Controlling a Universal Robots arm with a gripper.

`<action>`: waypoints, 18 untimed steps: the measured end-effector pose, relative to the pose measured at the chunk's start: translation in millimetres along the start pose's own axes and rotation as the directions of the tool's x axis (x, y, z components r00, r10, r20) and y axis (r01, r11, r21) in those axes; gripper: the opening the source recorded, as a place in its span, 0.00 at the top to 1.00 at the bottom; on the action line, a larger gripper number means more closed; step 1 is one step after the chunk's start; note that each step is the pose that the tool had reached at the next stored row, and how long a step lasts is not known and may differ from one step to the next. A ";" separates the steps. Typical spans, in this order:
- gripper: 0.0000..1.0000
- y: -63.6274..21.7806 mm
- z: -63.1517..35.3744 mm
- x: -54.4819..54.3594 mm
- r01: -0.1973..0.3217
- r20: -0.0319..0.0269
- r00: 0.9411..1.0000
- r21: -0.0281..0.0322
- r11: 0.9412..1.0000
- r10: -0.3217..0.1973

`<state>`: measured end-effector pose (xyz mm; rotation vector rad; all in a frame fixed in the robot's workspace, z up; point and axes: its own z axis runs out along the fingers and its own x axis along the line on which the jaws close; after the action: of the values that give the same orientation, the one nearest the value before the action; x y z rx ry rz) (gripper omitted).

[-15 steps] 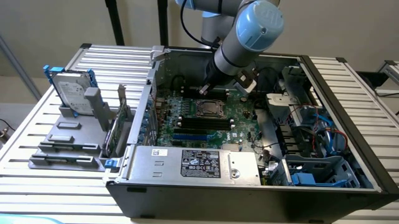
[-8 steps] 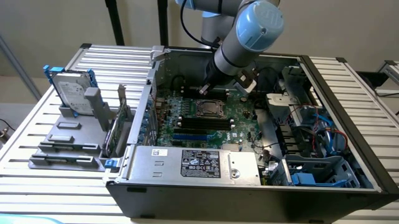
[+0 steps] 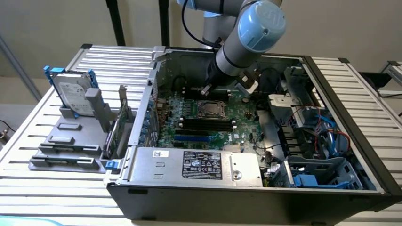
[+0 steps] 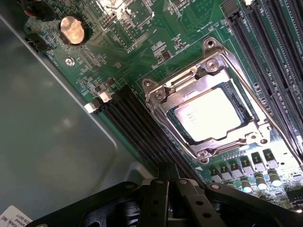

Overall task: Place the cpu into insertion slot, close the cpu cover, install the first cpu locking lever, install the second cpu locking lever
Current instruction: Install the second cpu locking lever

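Wrist view: the cpu [image 4: 213, 113] lies flat in the insertion slot [image 4: 242, 108], with the cpu cover [image 4: 182, 85] lowered around it as retention. The hand [image 4: 168, 177] hangs just beside the socket, shut tight and empty, apparently to push rather than grip.

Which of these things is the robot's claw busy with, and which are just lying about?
For the job:
- the cpu
- the cpu cover, down over it
- the claw, shut, close by

Just lying about:
- the hard drive on its grey stand
- the round battery
- the blue cables
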<state>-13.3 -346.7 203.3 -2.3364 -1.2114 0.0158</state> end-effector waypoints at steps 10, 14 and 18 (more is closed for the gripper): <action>0.89 0.0 0.0 0.0 0.001 -0.004 1.000 0.003 1.000 -0.001; 0.89 0.0 0.0 0.0 0.002 -0.006 1.000 0.004 1.000 -0.002; 0.89 0.0 0.0 0.0 0.002 -0.007 1.000 0.006 1.000 -0.002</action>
<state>-13.3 -346.7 203.3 -2.3283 -1.2086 0.0099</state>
